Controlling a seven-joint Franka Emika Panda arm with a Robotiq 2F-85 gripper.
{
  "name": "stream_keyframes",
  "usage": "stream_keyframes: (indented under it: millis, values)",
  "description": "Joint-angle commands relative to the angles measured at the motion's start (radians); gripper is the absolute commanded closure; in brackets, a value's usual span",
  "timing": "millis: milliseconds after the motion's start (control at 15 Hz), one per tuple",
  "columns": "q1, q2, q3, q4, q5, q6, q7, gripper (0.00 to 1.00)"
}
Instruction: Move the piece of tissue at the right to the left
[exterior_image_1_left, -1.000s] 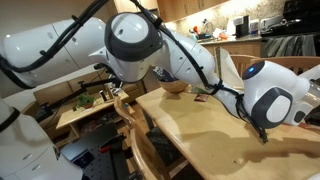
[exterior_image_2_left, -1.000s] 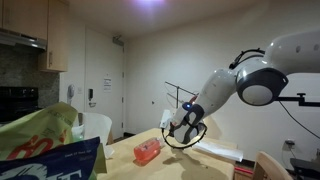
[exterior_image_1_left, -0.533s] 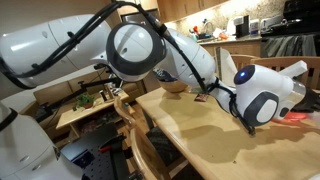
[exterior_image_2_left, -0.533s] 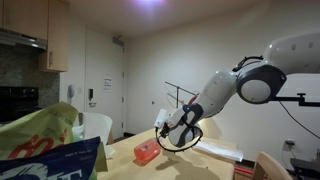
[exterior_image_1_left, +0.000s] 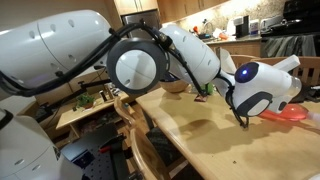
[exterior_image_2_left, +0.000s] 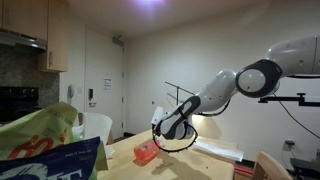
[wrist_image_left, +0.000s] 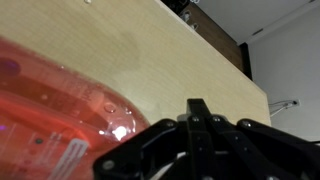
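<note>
Wrist view: table stretches beyond closed fingers to its edge.

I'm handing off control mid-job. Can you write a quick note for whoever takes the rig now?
Gripper: shut, fingertips together, low over the wooden table. The wrist view shows nothing white between them.
Things: a red translucent item lies on the table just beside and below the gripper. The tissue cannot be picked out for sure in any view.
Done: no tissue move can be confirmed.
Left: find the tissue, check whether it is pinched, carry it to the left and release.
</note>
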Motion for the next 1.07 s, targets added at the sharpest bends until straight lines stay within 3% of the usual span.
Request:
stream_keyframes:
  millis: [0, 200, 267, 400, 467, 600, 867, 1000]
  values:
    - [0.02, -0.057, -0.069, -0.083, 0.038, 0.024, -0.011, 1.0]
    - [0.11, -0.129, -0.261, -0.241, 0.197, 0.12, -0.021, 1.0]
    - [0.151, -0.093, -0.376, -0.162, 0.314, 0.057, -0.059, 1.0]
    - [0.248, -0.099, -0.531, -0.229, 0.434, 0.053, -0.047, 1.0]
    - [0.273, -0.088, -0.568, -0.229, 0.461, 0.048, -0.054, 1.0]
    - [0.267, -0.069, -0.539, -0.182, 0.42, 0.044, -0.047, 1.0]
    - [0.201, -0.044, -0.334, -0.093, 0.274, 0.044, -0.039, 1.0]
    - [0.185, -0.052, -0.249, -0.128, 0.211, 0.044, -0.05, 1.0]
